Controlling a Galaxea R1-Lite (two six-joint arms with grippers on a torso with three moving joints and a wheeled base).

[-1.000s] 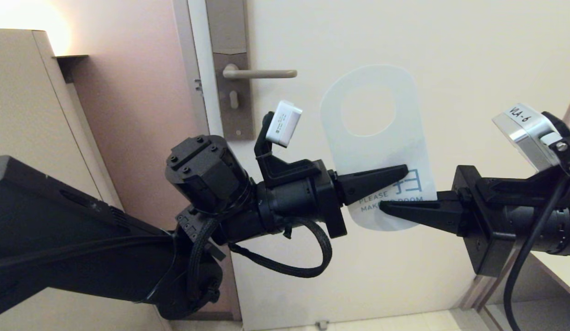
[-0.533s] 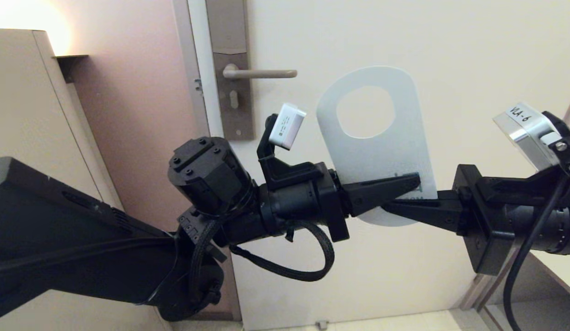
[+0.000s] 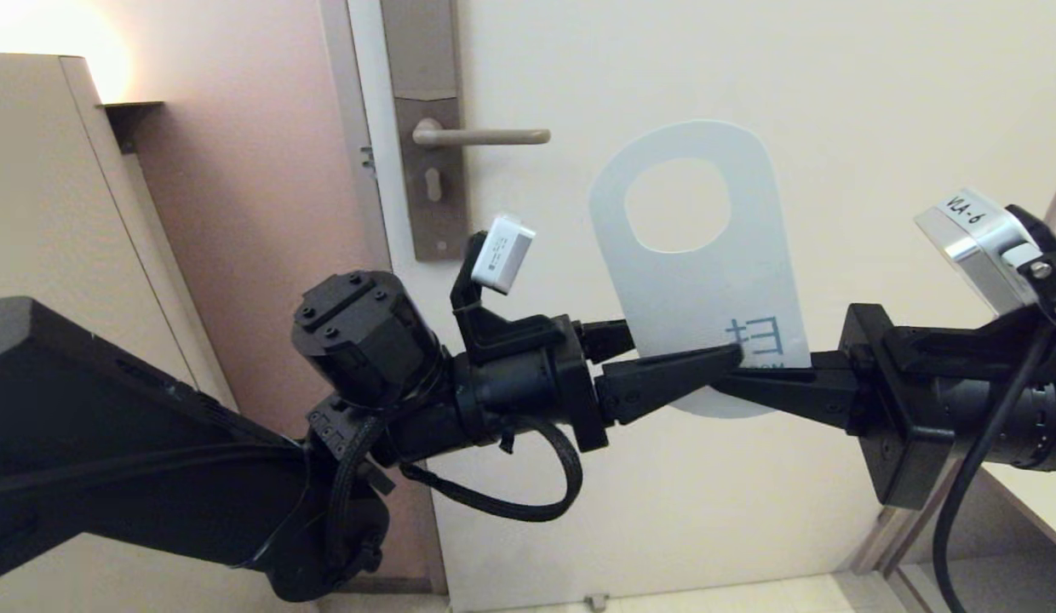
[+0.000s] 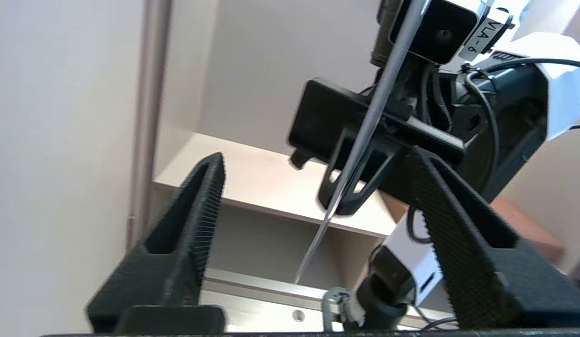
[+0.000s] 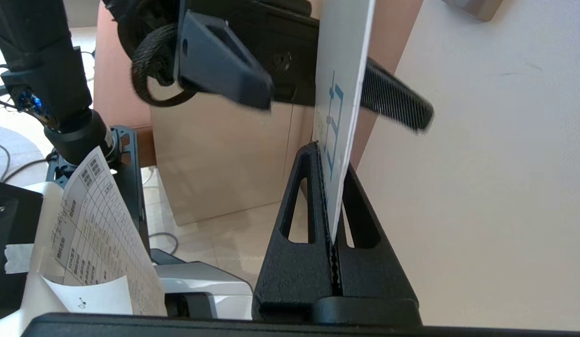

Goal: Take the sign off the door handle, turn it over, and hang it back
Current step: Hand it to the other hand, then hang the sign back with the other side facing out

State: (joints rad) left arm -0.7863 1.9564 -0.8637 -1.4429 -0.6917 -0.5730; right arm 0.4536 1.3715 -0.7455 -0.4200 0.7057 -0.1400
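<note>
The sign (image 3: 690, 289) stands upright in front of the door, right of and below the door handle (image 3: 485, 135), white face with blue text towards me, oval hole on top. My right gripper (image 3: 732, 385) is shut on its lower edge; in the right wrist view the sign (image 5: 344, 56) sits pinched between that gripper's (image 5: 331, 159) fingers. My left gripper (image 3: 698, 345) is open, one finger on each side of the sign's lower left part without touching it. In the left wrist view the sign (image 4: 365, 126) shows edge-on between the spread fingers of the left gripper (image 4: 315, 157).
The handle sits on a grey-brown backplate (image 3: 426, 128) at the cream door's (image 3: 835, 85) left edge. A beige cabinet (image 3: 51, 170) stands at the left, a low shelf (image 3: 1030, 502) at the lower right. A printed paper sheet (image 5: 98, 224) hangs near the right arm.
My left gripper has opened, let go of the sign and drawn back to the left and slightly down. The right gripper stays shut on the sign, which has barely moved.
</note>
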